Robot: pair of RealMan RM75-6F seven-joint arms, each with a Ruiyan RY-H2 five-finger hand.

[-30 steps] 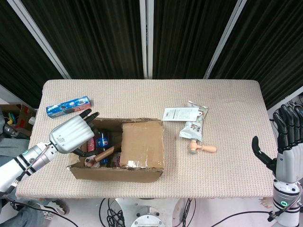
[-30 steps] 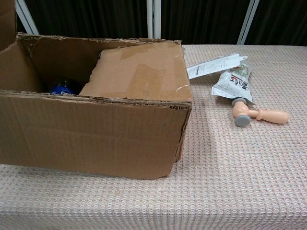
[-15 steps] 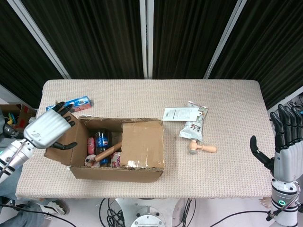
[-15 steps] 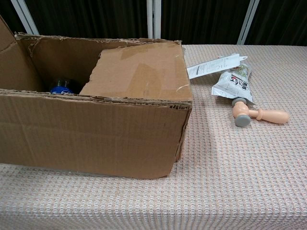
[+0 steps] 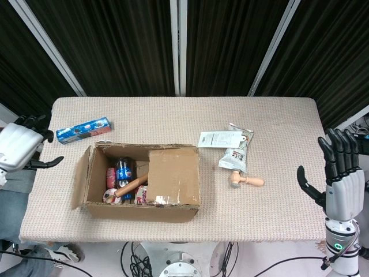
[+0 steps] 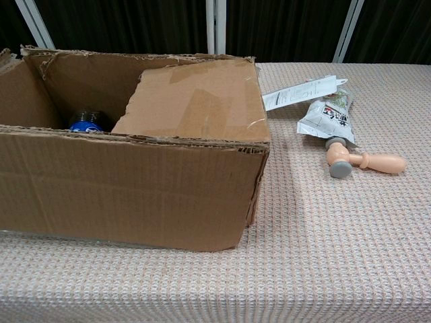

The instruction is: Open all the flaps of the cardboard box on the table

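The cardboard box (image 5: 141, 210) (image 6: 135, 195) sits near the table's front edge, left of centre. Its left flap (image 5: 81, 176) is folded outward. Its right flap (image 5: 173, 175) (image 6: 195, 101) lies folded down over the right half of the opening. A soda bottle (image 5: 123, 171) and other items show inside. My left hand (image 5: 20, 147) hangs off the table's left edge, fingers spread, holding nothing. My right hand (image 5: 339, 173) stands upright past the right edge, fingers spread and empty. Neither hand shows in the chest view.
A blue biscuit pack (image 5: 83, 129) lies behind the box at the left. Right of the box lie a white packet (image 5: 219, 138), a printed pouch (image 5: 234, 158) (image 6: 326, 120) and a wooden-handled tool (image 5: 247, 180) (image 6: 363, 161).
My left hand has swung the left flap outward, let it go and drawn back off the table's left edge. My right hand has barely moved.
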